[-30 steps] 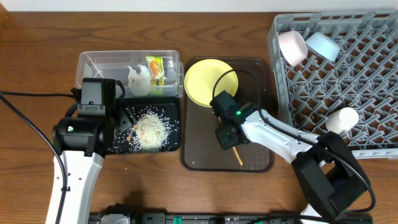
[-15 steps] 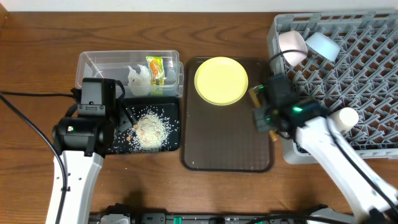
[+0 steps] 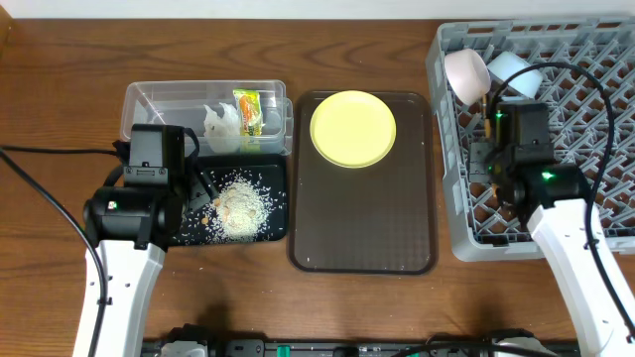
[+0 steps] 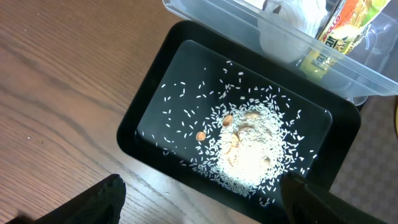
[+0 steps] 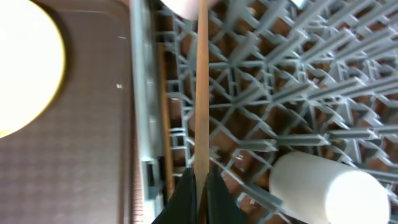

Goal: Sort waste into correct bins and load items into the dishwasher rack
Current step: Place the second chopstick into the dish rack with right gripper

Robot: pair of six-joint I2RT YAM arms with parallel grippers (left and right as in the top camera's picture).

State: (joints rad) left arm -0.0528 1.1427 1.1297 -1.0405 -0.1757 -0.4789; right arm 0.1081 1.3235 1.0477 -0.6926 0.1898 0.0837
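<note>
My right gripper [image 5: 200,180] is shut on a wooden chopstick [image 5: 202,81] and holds it over the left part of the grey dishwasher rack [image 3: 595,129]; in the overhead view this gripper [image 3: 491,159] is there too. A second chopstick [image 5: 165,106] lies along the rack's left wall. In the rack are a white bowl [image 3: 466,71], a light blue bowl [image 3: 511,67] and a white cup [image 5: 323,186]. The yellow plate [image 3: 353,129] lies on the brown serving tray. My left gripper [image 4: 205,205] is open and empty above the near edge of the black tray [image 4: 155,93], which holds rice scraps [image 4: 249,149].
The clear tub [image 3: 149,99] behind the black tray holds the paper wad [image 3: 222,126] and the snack wrapper [image 3: 249,109]. The brown serving tray [image 3: 362,228] lies between the bins and the rack. The right arm's cable [image 3: 595,89] arcs over the rack.
My right arm has swung right from the brown serving tray to over the rack's left part, carrying the chopstick. The plate now shows whole. The left arm has not moved.
</note>
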